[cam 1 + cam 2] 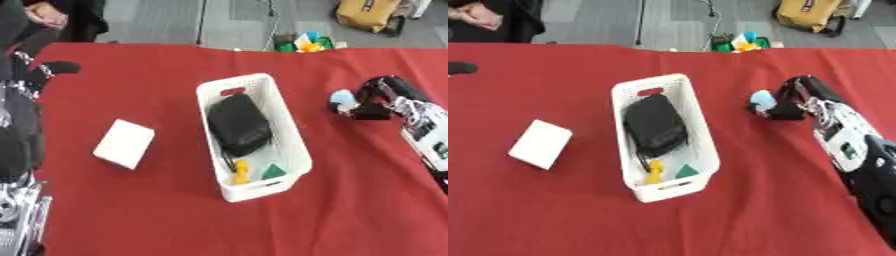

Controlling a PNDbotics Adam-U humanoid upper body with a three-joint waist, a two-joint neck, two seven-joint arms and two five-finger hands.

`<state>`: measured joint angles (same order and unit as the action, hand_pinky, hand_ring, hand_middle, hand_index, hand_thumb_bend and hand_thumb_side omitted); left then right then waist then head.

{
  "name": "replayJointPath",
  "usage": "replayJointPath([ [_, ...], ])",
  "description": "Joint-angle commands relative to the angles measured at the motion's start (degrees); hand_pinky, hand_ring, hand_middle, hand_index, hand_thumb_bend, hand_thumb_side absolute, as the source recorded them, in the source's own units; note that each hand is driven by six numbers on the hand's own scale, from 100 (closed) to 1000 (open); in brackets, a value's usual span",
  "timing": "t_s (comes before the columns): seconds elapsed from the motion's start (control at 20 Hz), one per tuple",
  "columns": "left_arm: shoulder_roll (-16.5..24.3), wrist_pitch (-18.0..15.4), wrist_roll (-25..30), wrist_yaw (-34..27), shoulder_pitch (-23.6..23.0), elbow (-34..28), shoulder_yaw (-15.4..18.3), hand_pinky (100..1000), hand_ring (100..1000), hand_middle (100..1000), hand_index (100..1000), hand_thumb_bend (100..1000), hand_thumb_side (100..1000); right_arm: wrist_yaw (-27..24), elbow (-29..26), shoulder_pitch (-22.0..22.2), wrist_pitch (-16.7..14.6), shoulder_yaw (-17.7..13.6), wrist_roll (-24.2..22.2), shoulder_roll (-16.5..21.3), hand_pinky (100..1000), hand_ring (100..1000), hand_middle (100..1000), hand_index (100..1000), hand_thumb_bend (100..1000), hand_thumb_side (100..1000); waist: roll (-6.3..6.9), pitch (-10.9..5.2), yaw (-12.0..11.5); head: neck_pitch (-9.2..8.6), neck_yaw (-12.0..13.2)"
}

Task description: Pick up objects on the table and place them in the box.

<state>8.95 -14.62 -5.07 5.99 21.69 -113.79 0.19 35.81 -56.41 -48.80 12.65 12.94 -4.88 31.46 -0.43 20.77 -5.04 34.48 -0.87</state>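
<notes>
Fingers of my right hand (794,102) are curling around a small light-blue object (761,100) on the red counter (763,200), right of the white box (702,150). Its long axis is running away from me, so I am judging the carry goes leftward.

**Hidden and cut-off parts**

Right hand (791,104): fingers partly cover a pale blue object (761,100), its shape unclear; left hand (35,75): cut by the frame's left edge; box (289,150): small yellow item (241,171) unidentifiable.
</notes>
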Motion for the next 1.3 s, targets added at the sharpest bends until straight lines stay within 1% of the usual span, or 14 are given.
replayJointPath([
  [0.05,0.2,0.1,0.1,-0.3,0.6,-0.8,0.1,659,868,1000,920,100,1000,-0.1,-0.5,-0.4,0.2,-0.2,0.5,0.7,874,812,481,639,627,610,0.05,-1.48,-0.1,-0.39,0.0],
  [0.3,0.2,0.1,0.1,-0.3,0.6,-0.8,0.0,659,868,1000,920,100,1000,-0.2,-0.6,-0.5,0.3,-0.1,1.2,0.6,871,803,477,634,612,615,0.01,-1.38,-0.2,-0.50,-0.2],
  [0.35,0.2,0.1,0.1,-0.3,0.6,-0.8,0.0,659,869,1000,921,100,1000,-0.3,-0.6,-0.5,0.3,-0.2,1.3,0.6,870,794,472,629,598,609,0.00,-1.33,-0.2,-0.57,-0.1],
  [0.7,0.1,0.0,0.2,-0.3,0.8,-0.8,-0.1,659,869,1000,921,100,1000,-0.6,-0.4,-0.4,0.4,-0.2,1.6,0.6,868,786,472,628,603,591,0.03,-1.02,-0.5,-0.86,-0.2],
  [0.75,0.1,0.0,0.2,-0.3,0.8,-0.8,-0.1,660,869,1000,921,100,1000,-0.6,-0.4,-0.4,0.4,-0.2,1.6,0.6,867,782,467,623,617,569,0.04,-0.96,-0.5,-0.95,-0.2],
  [0.9,0.1,-0.1,0.3,-0.4,0.9,-0.8,-0.1,660,870,1000,922,100,1000,-0.2,-0.2,-0.4,0.4,-0.1,1.4,0.5,866,781,466,622,638,555,0.08,-0.74,-0.8,-1.16,-0.4],
  [0.95,0.1,-0.1,0.3,-0.4,1.0,-0.8,-0.1,660,870,1000,921,100,1000,-0.1,-0.1,-0.4,0.5,-0.1,1.4,0.5,864,776,457,612,698,528,0.09,-0.69,-0.8,-1.21,-0.4],
  [1.1,0.0,-0.1,0.3,-0.4,1.0,-0.8,-0.1,660,870,1000,921,100,1000,0.5,0.0,-0.5,0.8,-0.1,1.7,0.4,862,772,451,605,700,523,0.12,-0.52,-0.9,-1.40,-0.5],
  [1.15,0.0,-0.1,0.3,-0.4,1.1,-0.8,-0.1,660,871,1000,921,100,1000,0.7,0.1,-0.5,0.9,-0.2,1.9,0.4,855,762,428,582,713,502,0.13,-0.48,-0.9,-1.44,-0.5],
  [1.3,0.0,-0.1,0.4,-0.4,1.2,-0.8,-0.1,660,871,1000,921,100,1000,1.5,0.2,-0.5,1.4,-0.1,2.9,0.2,851,755,416,569,718,478,0.12,-0.34,-1.0,-1.39,-0.5],
])
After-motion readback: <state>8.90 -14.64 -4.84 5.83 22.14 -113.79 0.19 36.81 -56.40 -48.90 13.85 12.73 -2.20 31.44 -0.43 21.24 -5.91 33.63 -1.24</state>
